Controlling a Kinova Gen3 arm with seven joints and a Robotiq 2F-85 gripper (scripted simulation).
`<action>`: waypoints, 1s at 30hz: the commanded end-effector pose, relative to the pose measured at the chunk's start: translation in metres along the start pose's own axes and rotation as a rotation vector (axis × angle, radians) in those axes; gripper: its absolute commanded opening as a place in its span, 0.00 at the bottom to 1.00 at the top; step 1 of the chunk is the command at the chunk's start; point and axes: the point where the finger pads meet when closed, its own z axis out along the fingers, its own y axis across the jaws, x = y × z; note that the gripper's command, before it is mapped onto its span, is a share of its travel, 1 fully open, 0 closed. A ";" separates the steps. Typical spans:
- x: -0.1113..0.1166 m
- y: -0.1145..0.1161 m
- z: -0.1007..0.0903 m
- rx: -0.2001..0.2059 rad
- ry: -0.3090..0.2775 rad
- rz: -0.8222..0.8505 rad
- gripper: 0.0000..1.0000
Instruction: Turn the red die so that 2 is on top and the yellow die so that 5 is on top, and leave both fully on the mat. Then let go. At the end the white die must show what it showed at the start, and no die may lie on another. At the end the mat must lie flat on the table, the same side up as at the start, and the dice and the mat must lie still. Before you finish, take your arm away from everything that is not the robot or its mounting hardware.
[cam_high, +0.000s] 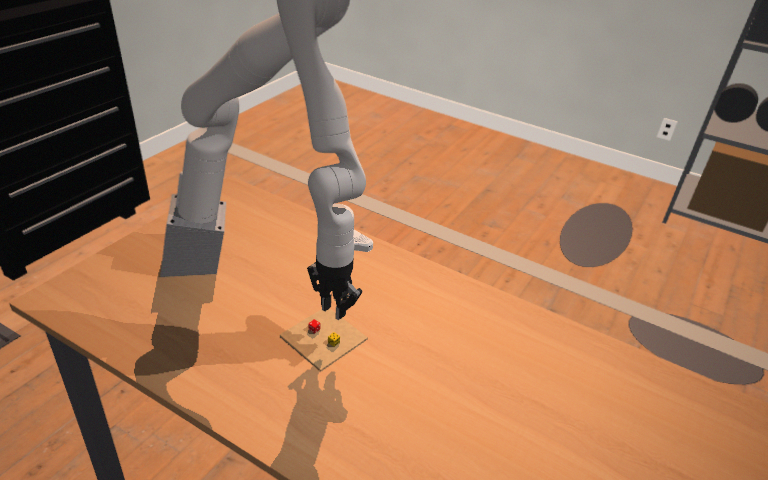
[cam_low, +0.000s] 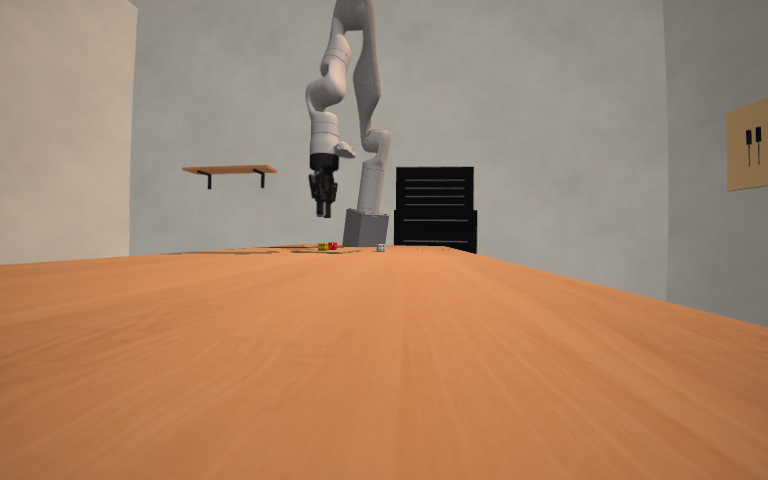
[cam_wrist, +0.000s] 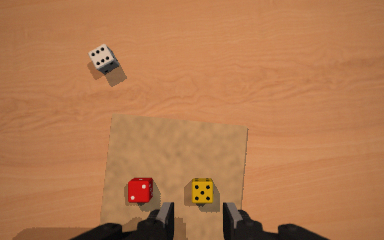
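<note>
The red die (cam_high: 313, 326) (cam_low: 332, 246) (cam_wrist: 140, 191) lies on the mat (cam_high: 320, 362) (cam_wrist: 175, 145) with 2 on top. The yellow die (cam_high: 333, 339) (cam_low: 322, 246) (cam_wrist: 202, 191) lies apart from it on the mat, with 5 on top in the wrist view. The white die (cam_low: 380, 247) (cam_wrist: 103, 58) lies on the table off the mat, with 6 on top; the arm hides it in the top view. The mat lies flat. My gripper (cam_high: 333, 311) (cam_low: 323, 215) (cam_wrist: 198, 217) is partly open and empty, above the mat and clear of both dice.
The wooden table (cam_high: 453, 367) (cam_low: 396, 367) (cam_wrist: 310, 75) carries the mat, the dice and the arm's grey base block (cam_high: 191, 249) (cam_low: 366, 229). A black drawer cabinet (cam_high: 62, 113) (cam_low: 434, 209) stands beyond the base. The arm's shadow falls across the table and part of the mat.
</note>
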 end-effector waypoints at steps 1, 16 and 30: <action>0.000 0.004 -0.007 -0.012 -0.002 -0.002 0.35; 0.000 0.004 -0.007 -0.012 -0.002 -0.002 1.00; 0.000 0.004 -0.010 -0.012 -0.002 -0.002 1.00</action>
